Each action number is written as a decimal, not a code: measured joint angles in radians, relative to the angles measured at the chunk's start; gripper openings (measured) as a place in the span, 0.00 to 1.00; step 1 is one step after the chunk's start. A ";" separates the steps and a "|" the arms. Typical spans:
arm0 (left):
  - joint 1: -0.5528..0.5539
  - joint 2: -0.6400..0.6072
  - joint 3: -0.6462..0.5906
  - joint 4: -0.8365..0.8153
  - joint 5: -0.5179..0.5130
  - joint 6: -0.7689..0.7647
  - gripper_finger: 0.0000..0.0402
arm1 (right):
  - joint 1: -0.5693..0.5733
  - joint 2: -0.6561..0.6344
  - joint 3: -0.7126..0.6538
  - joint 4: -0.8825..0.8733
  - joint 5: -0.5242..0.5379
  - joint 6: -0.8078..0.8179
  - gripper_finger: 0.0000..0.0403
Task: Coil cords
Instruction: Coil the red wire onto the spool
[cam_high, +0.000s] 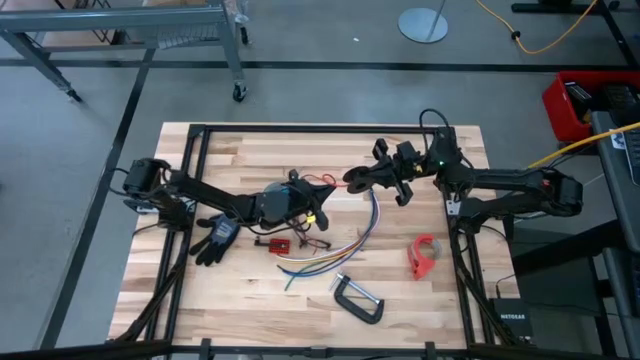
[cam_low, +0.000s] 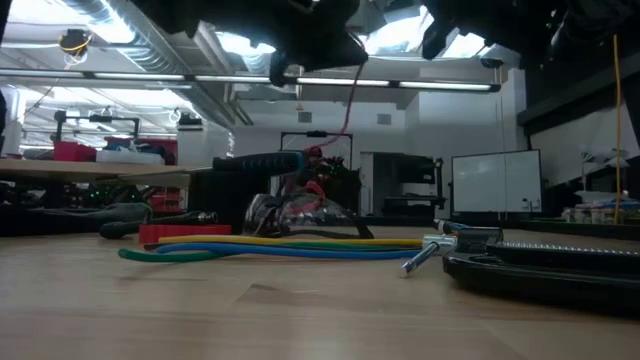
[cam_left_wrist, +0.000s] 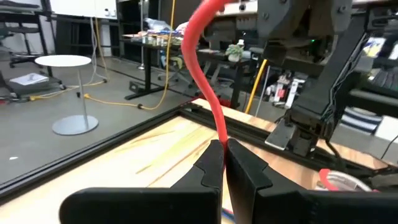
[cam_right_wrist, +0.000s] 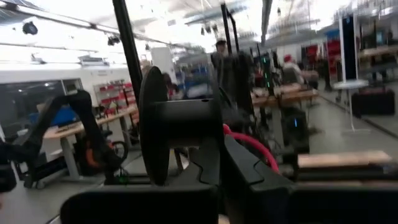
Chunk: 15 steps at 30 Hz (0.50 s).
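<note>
left end effector (cam_left_wrist: 222, 163) clamped on a red cord (cam_left_wrist: 202, 74), right end effector (cam_high: 352, 178) closed on a black spool the cord runs to, cord raised mid-tabletop (cam_high: 240, 300), coloured strand bundle (cam_high: 335, 255) lying just nearer

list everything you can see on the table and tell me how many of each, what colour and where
red cord: one, red, stretched between the two grippers above the table's middle
strand bundle: one, yellow, blue, green and purple, lying near the front middle
glove: one, black, left part of the table under the left arm
small red board: one, red, left of the bundle
tape dispenser: one, red, right side near the front
C-clamp: one, black with a silver screw, front centre
table: one, light wood with a black frame
left gripper: one, dark, shut on the red cord at mid-table
right gripper: one, dark, shut on a black spool the red cord runs to, right of centre
</note>
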<state>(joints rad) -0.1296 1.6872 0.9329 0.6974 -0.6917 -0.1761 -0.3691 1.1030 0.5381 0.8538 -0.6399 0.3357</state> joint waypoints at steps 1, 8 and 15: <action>-0.004 -0.010 0.000 -0.011 -0.004 0.000 0.00 | 0.001 -0.001 0.000 -0.020 0.001 -0.005 0.00; -0.007 -0.062 0.000 -0.030 -0.008 -0.001 0.00 | 0.002 -0.001 0.000 -0.219 0.051 -0.077 0.00; 0.001 -0.062 0.000 -0.081 -0.007 -0.072 0.00 | 0.002 -0.001 0.000 -0.369 0.135 -0.157 0.00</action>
<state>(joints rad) -0.1289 1.6249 0.9325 0.6167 -0.6987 -0.2476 -0.3668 1.1023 0.5385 0.4846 -0.5053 0.1787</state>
